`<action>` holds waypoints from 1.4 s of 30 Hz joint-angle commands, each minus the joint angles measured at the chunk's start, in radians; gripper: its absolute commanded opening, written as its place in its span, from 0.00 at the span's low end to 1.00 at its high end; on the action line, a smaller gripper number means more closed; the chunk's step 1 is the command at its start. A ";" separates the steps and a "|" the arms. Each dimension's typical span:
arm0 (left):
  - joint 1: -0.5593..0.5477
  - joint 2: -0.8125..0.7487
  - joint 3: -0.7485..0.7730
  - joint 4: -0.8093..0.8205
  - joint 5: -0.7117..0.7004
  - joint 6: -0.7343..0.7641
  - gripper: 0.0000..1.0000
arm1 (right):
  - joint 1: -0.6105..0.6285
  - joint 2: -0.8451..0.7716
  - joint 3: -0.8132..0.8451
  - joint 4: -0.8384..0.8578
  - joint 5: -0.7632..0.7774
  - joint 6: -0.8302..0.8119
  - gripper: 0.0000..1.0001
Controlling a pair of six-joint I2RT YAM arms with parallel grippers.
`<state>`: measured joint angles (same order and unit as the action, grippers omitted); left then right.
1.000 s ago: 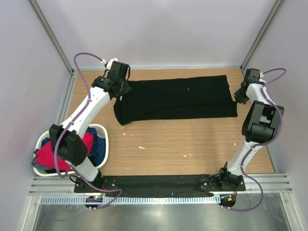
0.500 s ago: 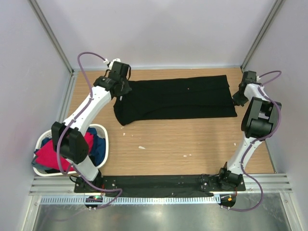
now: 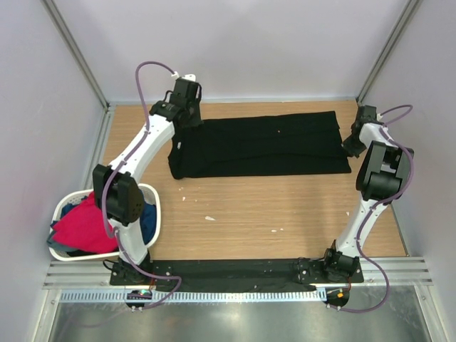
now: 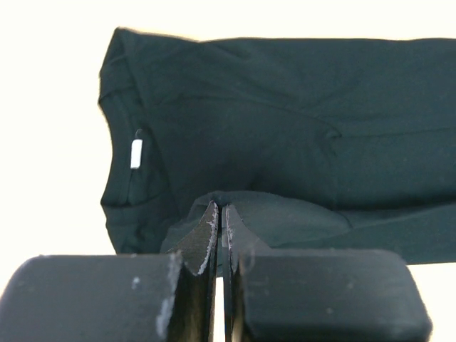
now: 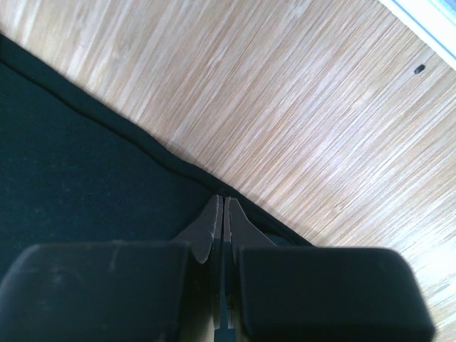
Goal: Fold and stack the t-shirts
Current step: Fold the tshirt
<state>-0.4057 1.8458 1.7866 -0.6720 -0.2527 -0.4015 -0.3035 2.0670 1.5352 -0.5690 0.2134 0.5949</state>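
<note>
Left gripper (image 4: 221, 208): fingers together, clamped on a raised fold of the black t-shirt (image 3: 263, 146); the neck label (image 4: 136, 153) sits ahead and to its left.
Right gripper (image 5: 222, 203): fingers together on the hem – a thin bite, right at the edge.
Shirt: partly lifted off the table (image 3: 285, 214), stretched between both grippers.
Slip risk: the hem could pull free if the right side lifts faster.
Skew risk: uneven travel would likely twist the fold – a crooked crease.
</note>
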 commanded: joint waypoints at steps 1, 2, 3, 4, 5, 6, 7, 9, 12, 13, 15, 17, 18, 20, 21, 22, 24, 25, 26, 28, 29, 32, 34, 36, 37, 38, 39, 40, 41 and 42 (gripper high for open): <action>0.004 0.036 0.085 0.043 0.052 0.081 0.00 | 0.004 0.002 0.043 0.006 0.027 -0.010 0.01; 0.002 0.047 0.094 0.045 0.062 0.095 0.00 | 0.004 0.005 0.043 0.004 0.027 -0.012 0.01; -0.002 0.064 0.106 0.043 0.066 0.108 0.00 | 0.004 0.007 0.043 0.004 0.029 -0.012 0.01; -0.004 0.072 0.125 0.043 0.070 0.134 0.00 | 0.004 0.008 0.045 0.006 0.032 -0.012 0.01; -0.005 0.079 0.135 0.045 0.072 0.145 0.00 | 0.004 0.010 0.045 0.006 0.035 -0.014 0.01; -0.007 0.088 0.143 0.045 0.072 0.153 0.00 | 0.004 0.013 0.045 0.006 0.035 -0.014 0.01; -0.007 0.101 0.157 0.046 0.070 0.164 0.00 | 0.004 0.016 0.046 0.004 0.037 -0.014 0.01; -0.007 0.115 0.166 0.049 0.069 0.174 0.00 | 0.004 0.019 0.048 0.006 0.034 -0.014 0.01; -0.007 0.138 0.174 0.057 0.059 0.188 0.00 | 0.003 0.027 0.051 0.006 0.034 -0.012 0.01; -0.008 0.150 0.175 0.058 0.056 0.190 0.00 | 0.004 0.028 0.052 0.004 0.037 -0.012 0.01; -0.008 0.159 0.178 0.064 0.050 0.201 0.00 | 0.004 0.031 0.054 0.004 0.038 -0.014 0.01; -0.007 0.177 0.186 0.069 0.044 0.202 0.00 | 0.004 0.036 0.060 0.006 0.038 -0.014 0.01; -0.007 0.182 0.195 0.069 0.043 0.205 0.00 | 0.004 0.036 0.063 0.006 0.038 -0.015 0.01; -0.008 0.202 0.207 0.071 0.026 0.202 0.00 | 0.004 0.044 0.071 0.003 0.037 -0.018 0.01; -0.007 0.208 0.221 0.071 0.017 0.198 0.00 | 0.004 0.044 0.072 0.004 0.035 -0.017 0.01; -0.007 0.216 0.226 0.072 -0.011 0.193 0.00 | 0.004 0.047 0.075 0.004 0.035 -0.017 0.01; -0.007 0.234 0.241 0.075 -0.029 0.188 0.00 | 0.004 0.050 0.078 0.006 0.035 -0.015 0.01; -0.007 0.242 0.246 0.074 -0.042 0.187 0.00 | 0.003 0.051 0.078 0.004 0.034 -0.017 0.01; -0.007 0.248 0.252 0.074 -0.045 0.187 0.00 | 0.004 0.054 0.080 0.004 0.035 -0.018 0.01; -0.007 0.271 0.266 0.071 -0.059 0.178 0.00 | 0.004 0.061 0.089 0.004 0.035 -0.023 0.01; -0.008 0.282 0.269 0.068 -0.062 0.178 0.00 | 0.004 0.064 0.091 0.003 0.035 -0.021 0.01; -0.005 0.306 0.281 0.065 -0.063 0.165 0.00 | 0.004 0.070 0.097 0.000 0.032 -0.020 0.04; -0.007 0.325 0.287 0.066 -0.062 0.156 0.00 | 0.004 0.074 0.106 -0.008 0.030 -0.021 0.15; -0.005 0.340 0.313 0.065 -0.053 0.142 0.02 | 0.004 0.081 0.118 -0.031 0.029 -0.017 0.35; -0.004 0.360 0.327 0.063 -0.045 0.136 0.06 | 0.004 0.081 0.137 -0.043 0.027 -0.015 0.41; -0.001 0.372 0.365 0.061 -0.037 0.129 0.14 | 0.004 0.081 0.146 -0.052 0.024 -0.012 0.46; -0.001 0.386 0.391 0.051 -0.037 0.121 0.32 | 0.004 0.076 0.155 -0.060 0.011 -0.007 0.52; 0.002 0.403 0.428 0.039 -0.036 0.112 0.42 | 0.004 0.067 0.173 -0.078 0.004 -0.007 0.55; 0.005 0.443 0.504 0.019 -0.034 0.096 0.51 | 0.004 0.059 0.181 -0.084 -0.002 -0.006 0.59; 0.007 0.460 0.551 -0.026 -0.036 0.087 0.68 | 0.004 0.047 0.187 -0.091 -0.006 -0.010 0.66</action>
<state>-0.4091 2.2791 2.2032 -0.6720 -0.2878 -0.2726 -0.3019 2.1536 1.6558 -0.6266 0.2153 0.5835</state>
